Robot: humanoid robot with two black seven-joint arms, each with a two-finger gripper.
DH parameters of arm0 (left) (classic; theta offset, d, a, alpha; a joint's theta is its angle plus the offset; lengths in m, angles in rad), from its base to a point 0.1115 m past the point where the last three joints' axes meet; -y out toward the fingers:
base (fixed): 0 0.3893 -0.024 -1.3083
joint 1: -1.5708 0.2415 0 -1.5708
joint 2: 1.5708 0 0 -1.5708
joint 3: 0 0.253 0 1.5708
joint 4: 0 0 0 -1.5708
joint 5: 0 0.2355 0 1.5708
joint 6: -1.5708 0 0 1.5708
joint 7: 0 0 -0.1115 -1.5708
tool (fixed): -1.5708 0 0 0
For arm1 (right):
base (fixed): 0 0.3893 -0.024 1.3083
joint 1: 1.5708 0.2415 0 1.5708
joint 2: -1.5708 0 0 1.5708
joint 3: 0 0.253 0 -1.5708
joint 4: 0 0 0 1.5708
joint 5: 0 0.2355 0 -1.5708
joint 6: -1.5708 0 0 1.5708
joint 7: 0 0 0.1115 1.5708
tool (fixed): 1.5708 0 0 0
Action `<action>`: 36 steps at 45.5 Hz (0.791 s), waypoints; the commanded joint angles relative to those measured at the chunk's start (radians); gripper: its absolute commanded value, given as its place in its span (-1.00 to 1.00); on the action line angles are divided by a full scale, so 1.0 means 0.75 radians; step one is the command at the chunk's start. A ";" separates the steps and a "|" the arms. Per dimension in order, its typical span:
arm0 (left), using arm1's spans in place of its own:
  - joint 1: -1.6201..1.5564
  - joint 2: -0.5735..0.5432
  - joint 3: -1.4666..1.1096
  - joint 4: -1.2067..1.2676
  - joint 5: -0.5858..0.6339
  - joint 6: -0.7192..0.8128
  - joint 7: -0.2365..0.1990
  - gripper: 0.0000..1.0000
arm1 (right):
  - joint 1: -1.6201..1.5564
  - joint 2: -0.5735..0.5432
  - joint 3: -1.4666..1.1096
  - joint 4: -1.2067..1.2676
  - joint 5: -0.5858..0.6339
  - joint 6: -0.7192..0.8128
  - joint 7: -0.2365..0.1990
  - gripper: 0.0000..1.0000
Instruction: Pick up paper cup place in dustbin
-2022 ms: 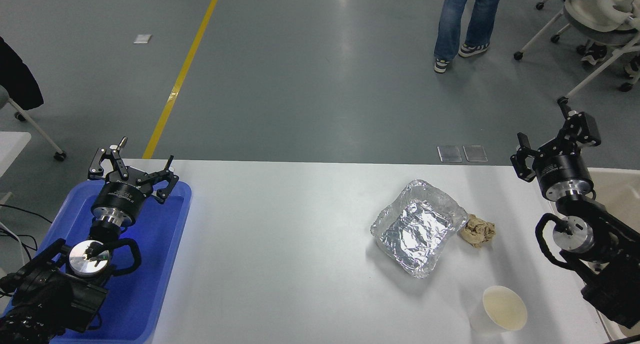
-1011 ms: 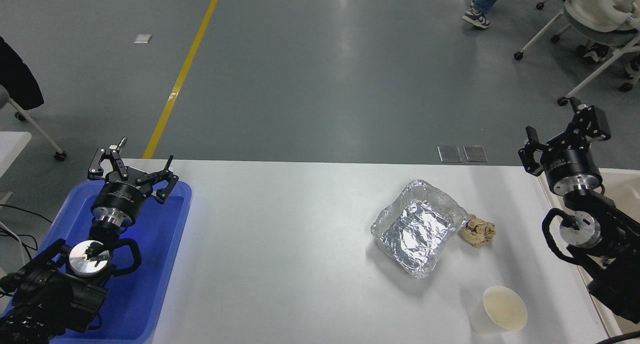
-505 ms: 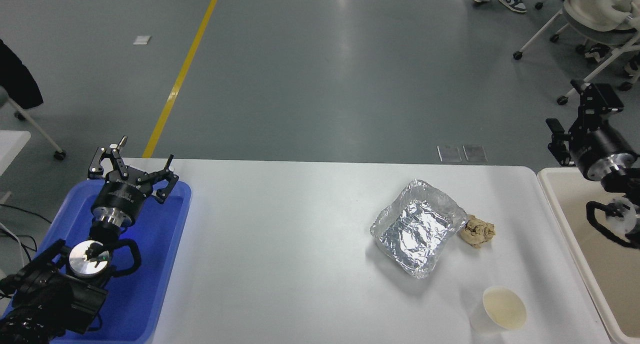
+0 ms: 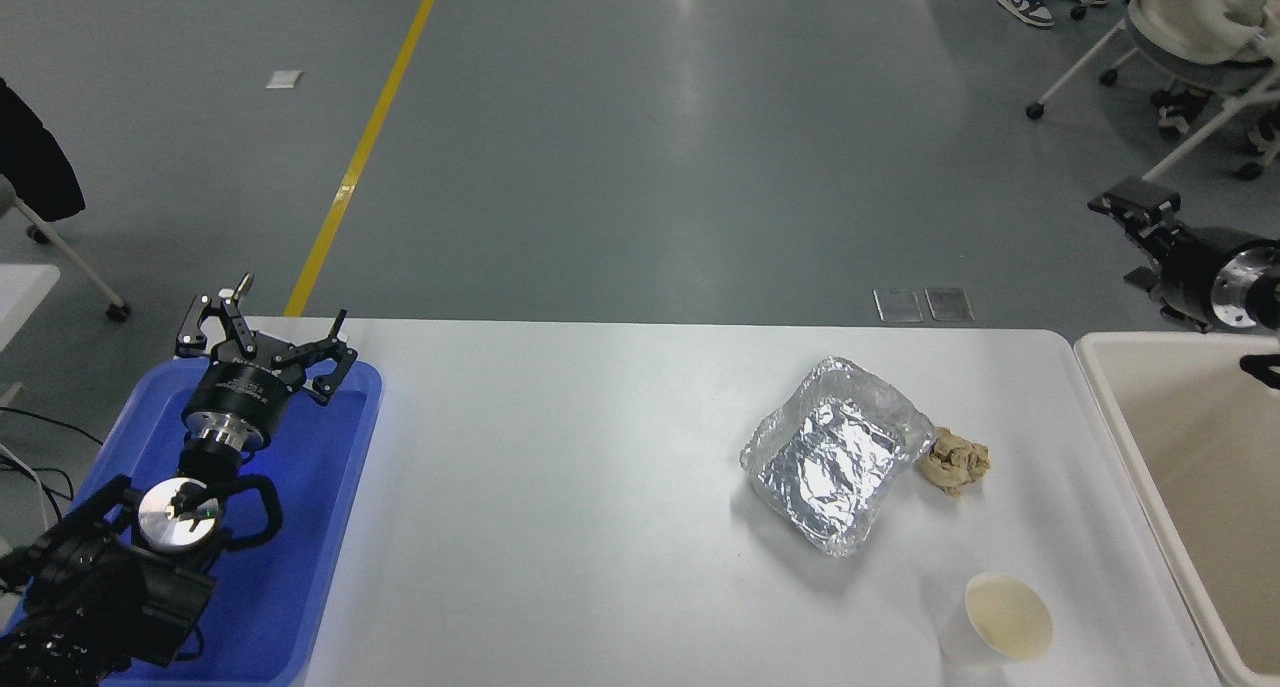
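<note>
I'm seeing the small white paper cup (image 4: 1008, 618) sitting untouched lower right; my right hand (image 4: 1135, 210), grip unreadable, is hanging upper right above the beige plastic dustbin (image 4: 1105, 399).

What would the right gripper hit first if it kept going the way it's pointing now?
Probably nothing on the table. The right gripper sits above the dustbin's far corner and points up-left, out over open grey floor beyond the table. The paper cup lies well behind that line. Depth is uncertain.

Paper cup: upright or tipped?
Upright. The paper cup stands on the table, its round rim facing up with the cream inside visible; nothing touches it.
</note>
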 commanded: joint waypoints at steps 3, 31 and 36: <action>0.000 0.000 -0.002 -0.001 0.002 -0.002 0.000 1.00 | 0.410 -0.004 -0.334 0.251 -0.287 0.362 -0.045 1.00; 0.000 0.000 0.000 0.001 0.000 0.000 0.000 1.00 | 0.719 -0.059 -0.747 0.940 -0.600 0.483 -0.043 1.00; 0.000 0.000 0.000 0.001 0.002 0.000 0.000 1.00 | 0.713 -0.057 -0.745 0.967 -0.614 0.483 -0.045 1.00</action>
